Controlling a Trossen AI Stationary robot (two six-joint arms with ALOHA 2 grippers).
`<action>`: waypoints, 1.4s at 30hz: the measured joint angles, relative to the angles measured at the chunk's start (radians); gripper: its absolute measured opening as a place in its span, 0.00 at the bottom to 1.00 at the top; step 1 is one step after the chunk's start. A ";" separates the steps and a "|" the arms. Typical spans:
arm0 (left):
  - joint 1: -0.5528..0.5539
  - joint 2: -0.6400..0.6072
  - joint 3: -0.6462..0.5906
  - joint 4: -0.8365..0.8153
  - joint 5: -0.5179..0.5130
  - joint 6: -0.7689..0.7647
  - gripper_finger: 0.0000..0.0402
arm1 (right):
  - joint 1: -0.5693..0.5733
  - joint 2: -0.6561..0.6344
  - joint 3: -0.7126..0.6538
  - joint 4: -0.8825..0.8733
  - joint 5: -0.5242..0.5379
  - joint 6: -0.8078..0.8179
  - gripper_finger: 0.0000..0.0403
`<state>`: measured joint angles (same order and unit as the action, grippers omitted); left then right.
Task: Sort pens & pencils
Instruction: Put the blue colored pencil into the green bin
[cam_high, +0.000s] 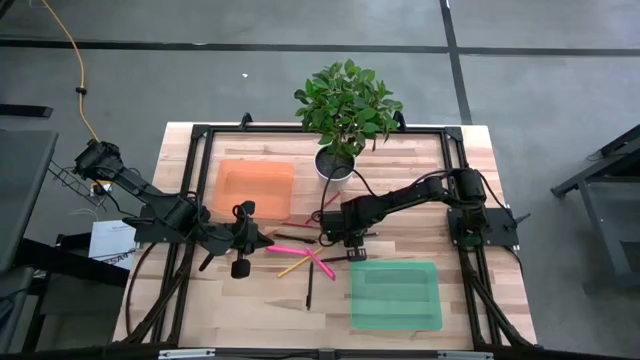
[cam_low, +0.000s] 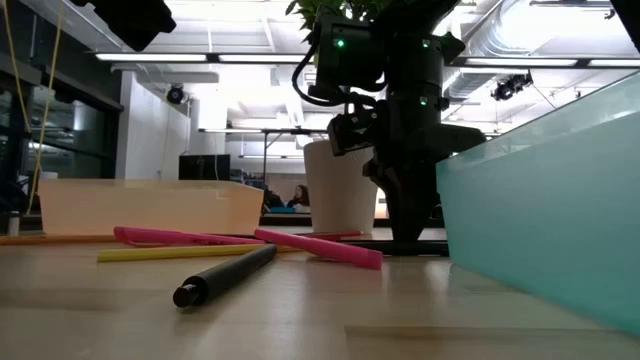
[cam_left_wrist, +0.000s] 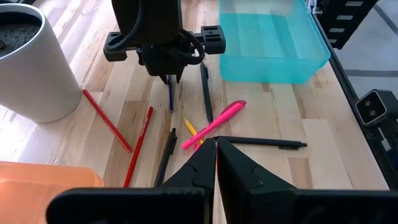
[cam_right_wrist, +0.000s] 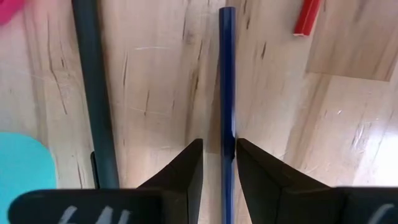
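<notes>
Two dark arms showing their build

Both arms are wearing matte black housings with black cables looping beside the joints; the right gripper (cam_right_wrist: 217, 171) is showing wedge-shaped black fingers with pale markings behind them, and green lights are glowing above it on the wrist block.

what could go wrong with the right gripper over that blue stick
The right gripper stands open astride the blue stick, which sits nearer one finger, so closing may roll it away. A dark stick lies close beside, and a finger might nudge it. The shut left gripper waits near the pink pens.
</notes>
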<state>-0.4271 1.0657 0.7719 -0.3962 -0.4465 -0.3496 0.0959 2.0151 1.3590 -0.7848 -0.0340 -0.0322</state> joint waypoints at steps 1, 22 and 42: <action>0.000 0.000 0.000 0.000 0.000 0.000 0.01 | 0.000 0.000 0.000 0.000 0.000 0.000 0.22; 0.000 0.000 0.000 0.000 0.002 0.000 0.01 | -0.008 0.017 0.003 0.000 0.004 0.017 0.22; 0.000 0.000 0.000 0.000 0.008 0.000 0.01 | -0.008 0.021 0.002 0.000 0.000 0.008 0.11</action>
<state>-0.4274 1.0658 0.7719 -0.3962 -0.4385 -0.3492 0.0875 2.0365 1.3609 -0.7845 -0.0338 -0.0238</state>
